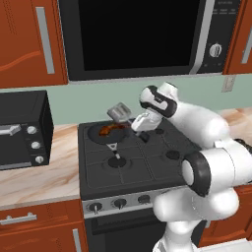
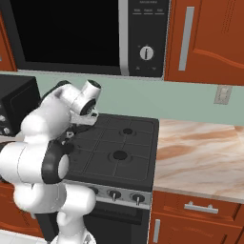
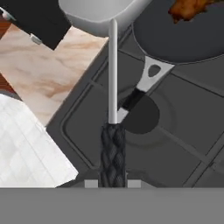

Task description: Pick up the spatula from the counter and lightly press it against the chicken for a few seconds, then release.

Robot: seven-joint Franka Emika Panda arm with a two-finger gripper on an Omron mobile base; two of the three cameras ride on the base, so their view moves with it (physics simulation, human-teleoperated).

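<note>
Spatula [image 3: 113,87] handle clamped between jaws, blade near chicken [image 3: 189,8].

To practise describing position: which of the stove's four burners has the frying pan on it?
The rear left burner, at the back on the toaster-oven side: the dark pan holding the chicken sits on it. The other three burners carry nothing.

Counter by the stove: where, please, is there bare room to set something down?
Free: the marble counter right of the stove, and the strip between toaster oven and stove. Crowded: the stove's back-left corner, with pan and spatula.
</note>
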